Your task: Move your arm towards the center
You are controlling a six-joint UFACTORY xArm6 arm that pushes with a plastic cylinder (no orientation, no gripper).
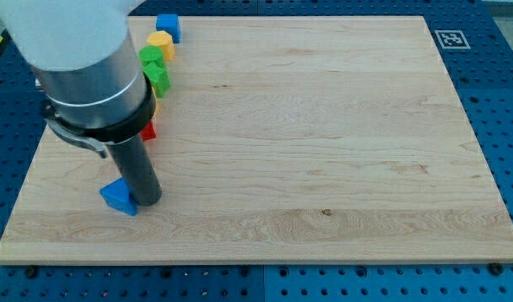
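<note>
My tip (147,201) rests on the wooden board (323,151) near its lower left, touching the right side of a blue triangular block (117,196). Up the view's left edge stands a line of blocks: a blue block (168,27) at the top, a yellow block (160,44) below it, then two green blocks (151,58) (158,79). A red block (148,131) and a sliver of another yellow block (155,108) show beside the arm, mostly hidden by it.
The arm's wide grey and white body (80,59) covers the board's upper left corner. A black-and-white marker tag (448,39) sits just outside the board's upper right corner. Blue perforated table (500,101) surrounds the board.
</note>
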